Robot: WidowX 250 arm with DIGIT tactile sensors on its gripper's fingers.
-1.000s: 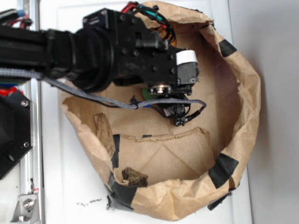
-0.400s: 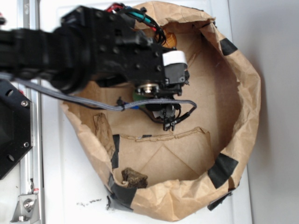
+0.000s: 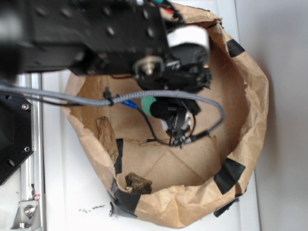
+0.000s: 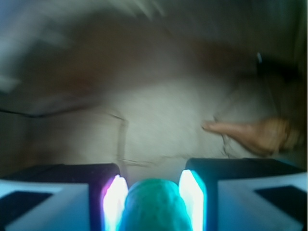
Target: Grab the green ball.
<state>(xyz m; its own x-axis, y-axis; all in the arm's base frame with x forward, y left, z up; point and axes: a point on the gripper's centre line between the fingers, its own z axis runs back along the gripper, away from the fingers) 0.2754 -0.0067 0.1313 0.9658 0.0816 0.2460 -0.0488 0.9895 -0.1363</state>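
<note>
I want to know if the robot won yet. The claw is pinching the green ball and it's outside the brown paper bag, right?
Not quite. The claw is pinching the green ball, as the wrist view shows, but it is over the inside of the brown paper bag, not outside it. The exterior view shows the ball within the bag's rim.

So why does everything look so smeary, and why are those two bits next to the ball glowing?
Exterior view: the black arm is smeared, probably from moving, while the paper bag stays sharp. Wrist view: the bag floor is blurry all over, and the claw fingers glow white with glare on either side of the green ball, which looks soft and out of focus.
</note>
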